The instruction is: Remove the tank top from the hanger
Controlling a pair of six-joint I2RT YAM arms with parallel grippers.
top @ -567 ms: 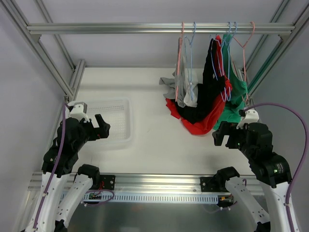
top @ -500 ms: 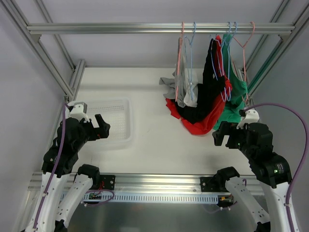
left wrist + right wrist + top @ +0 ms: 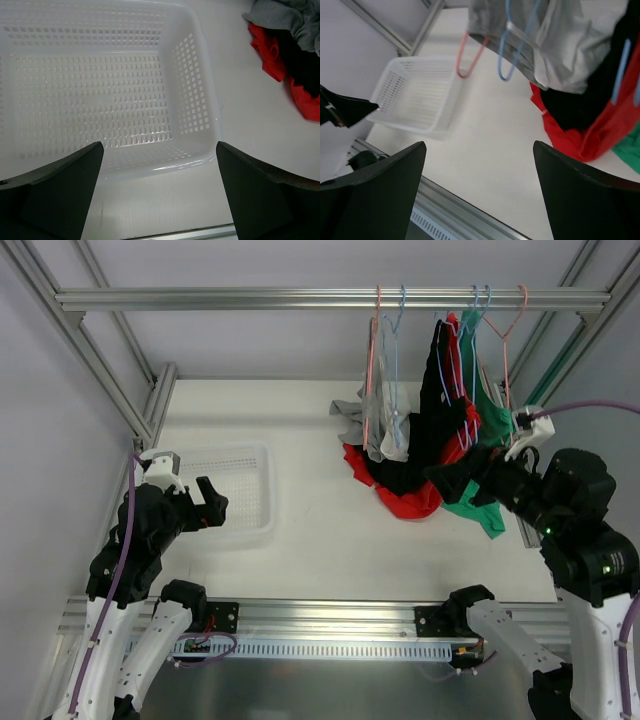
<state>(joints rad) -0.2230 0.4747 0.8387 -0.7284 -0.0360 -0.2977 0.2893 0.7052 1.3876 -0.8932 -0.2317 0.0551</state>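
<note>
Five tank tops were seen hanging on thin wire hangers (image 3: 397, 340) from a rail (image 3: 300, 298) at the back right of the table (image 3: 330, 550). There was a grey tank top (image 3: 385, 430), a white tank top, a black tank top (image 3: 435, 410), a red tank top (image 3: 415, 502) and a green tank top (image 3: 480, 505). Which one was meant could not be told. The right gripper (image 3: 450, 478) was held just beside the black one's lower part, its jaws spread wide with nothing between them. The left gripper (image 3: 212, 502) was held above a white basket (image 3: 235, 530) well apart on the left, its jaws likewise spread and empty.

Each garment's long axis was upright, with the straps looped over the hanger at the top and the hem pointing down. The lower folds were pooled on the table. The hangers were seen nearly edge-on.

The fabric was judged to be light, soft and limp, likely to stretch and bunch rather than hold a shape. The hanger was judged free to swing on the rail. A hold on a strap close to the hanger's shoulder was judged best, so that the strap could be slipped off its end.
</note>
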